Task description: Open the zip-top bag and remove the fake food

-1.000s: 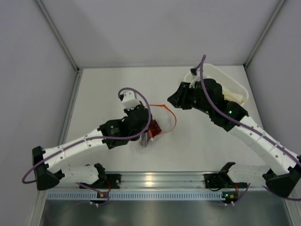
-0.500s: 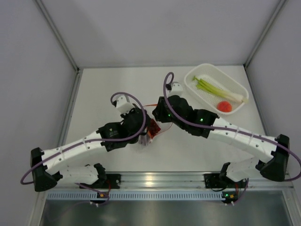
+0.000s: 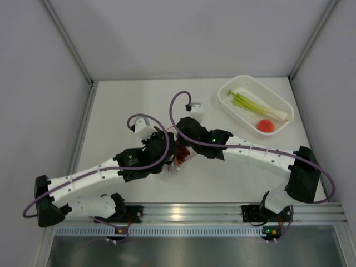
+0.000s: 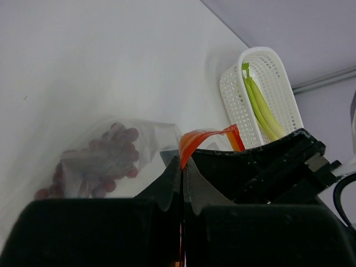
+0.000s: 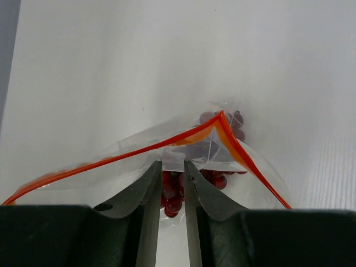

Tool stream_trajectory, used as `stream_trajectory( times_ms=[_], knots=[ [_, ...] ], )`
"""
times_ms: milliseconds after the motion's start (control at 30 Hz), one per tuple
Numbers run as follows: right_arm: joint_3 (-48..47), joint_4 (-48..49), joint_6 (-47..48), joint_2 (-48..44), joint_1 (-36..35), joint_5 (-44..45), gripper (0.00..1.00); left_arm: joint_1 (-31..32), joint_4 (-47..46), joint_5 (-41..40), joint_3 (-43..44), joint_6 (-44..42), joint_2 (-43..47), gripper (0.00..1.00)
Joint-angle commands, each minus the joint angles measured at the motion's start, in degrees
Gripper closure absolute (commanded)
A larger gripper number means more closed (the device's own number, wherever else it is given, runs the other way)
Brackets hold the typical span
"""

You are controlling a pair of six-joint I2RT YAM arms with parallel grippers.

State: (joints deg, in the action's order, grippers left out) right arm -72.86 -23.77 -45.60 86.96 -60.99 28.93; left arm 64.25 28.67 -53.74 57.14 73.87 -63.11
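**2 robot arms meet at a bag of toy grapes**

A clear zip-top bag (image 3: 181, 158) lies mid-bench (image 3: 128, 105), between the 2 arms. A dark purple-red grape bunch (image 4: 103, 164) is inside it. At the far right corner, well apart, a white perforated basket (image 4: 233, 105) holds a long green stalk (image 3: 258, 105) and a round orange-pink fruit (image 3: 266, 125).

1 second ago the right arm was over the basket. It has since swung left to the bag, uncovering the basket's contents.

The left gripper (image 4: 182, 167) is closed, pinching the orange-red zipper strip (image 5: 139, 151), which stands up in a fold. The right gripper (image 5: 173, 167) has a narrow gap between its fingers. Its tips sit at the clear film just below the strip.
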Motion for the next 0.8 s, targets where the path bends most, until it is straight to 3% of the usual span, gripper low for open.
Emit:
stream_trajectory(
  times_ms=[0,433,733,767],
  knots=[
    [-2.11,4.61,-1.50,2.24,-0.80,1.92,0.78,0.61,-0.98,-1.99,-0.81,2.16,1.85,1.00],
    [1.58,11.90,-2.21,13.40,-0.88,0.69,0.80,0.79,-0.89,-6.03,-5.55,4.01,6.07,1.00],
    [1.67,11.03,-2.82,19.12,0.00,-2.12,0.66,0.79,-0.72,-8.14,-9.15,2.78,10.20,1.00],
    [1.93,11.20,-2.82,19.21,0.00,-2.21,0.61,0.79,-0.80,-8.57,-9.50,2.17,10.55,1.00]
  ],
)
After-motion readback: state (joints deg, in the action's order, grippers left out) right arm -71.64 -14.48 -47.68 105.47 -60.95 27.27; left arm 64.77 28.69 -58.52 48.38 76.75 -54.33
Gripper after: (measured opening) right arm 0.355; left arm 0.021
